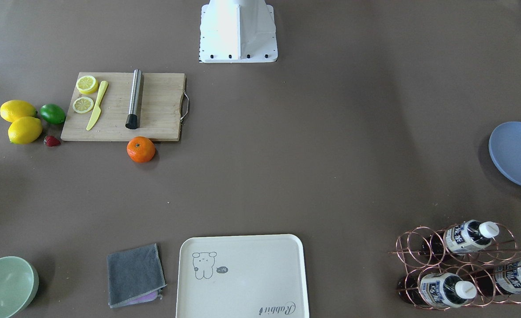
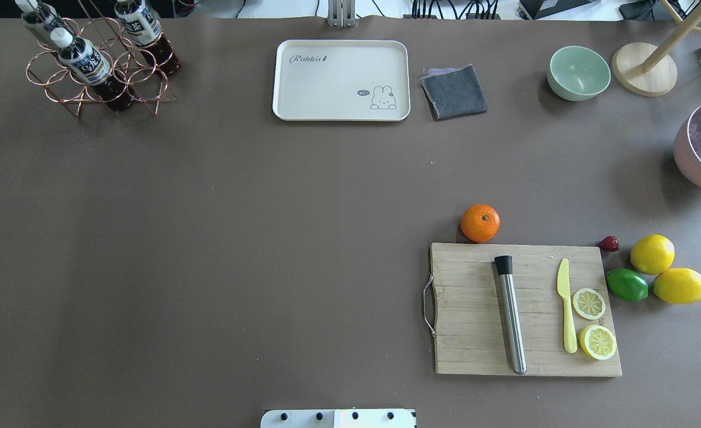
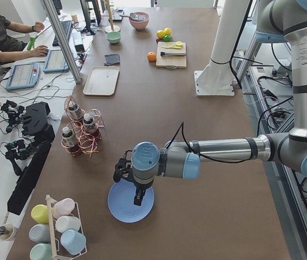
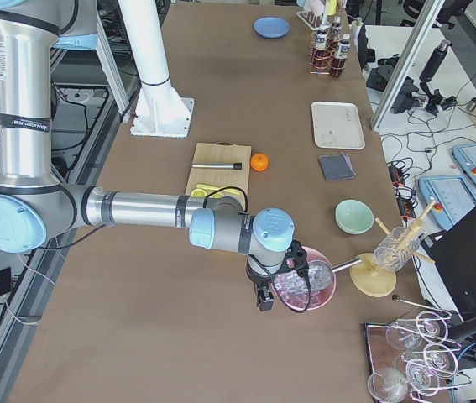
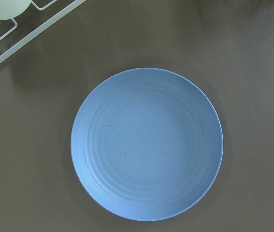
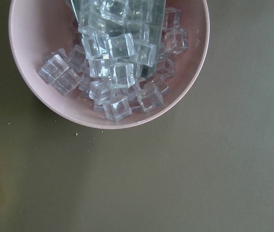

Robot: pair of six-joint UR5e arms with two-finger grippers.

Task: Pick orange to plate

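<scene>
The orange [image 2: 480, 223] rests on the brown table just beyond the cutting board's far edge, also seen as the orange [image 1: 141, 149]. The periwinkle plate [image 5: 146, 145] lies bare at the table's left end and fills the left wrist view; it shows too as the plate [image 1: 519, 154]. My left gripper [image 3: 137, 200] hangs well above the plate [image 3: 131, 201]; I cannot tell whether it is open or shut. My right gripper [image 4: 263, 300] hovers beside a pink bowl at the opposite end, far from the orange [image 4: 259, 162]; its state cannot be told either.
A wooden cutting board [image 2: 475, 351] carries a steel muddler [image 2: 511, 315], a yellow knife and lemon slices. Lemons [image 2: 652, 254], a lime [image 2: 626, 285] and a strawberry lie to its right. A cream tray [image 2: 341, 80], grey cloth, green bowl [image 2: 578, 72], bottle rack [image 2: 97, 59] and pink ice bowl [image 6: 54, 104] stand around.
</scene>
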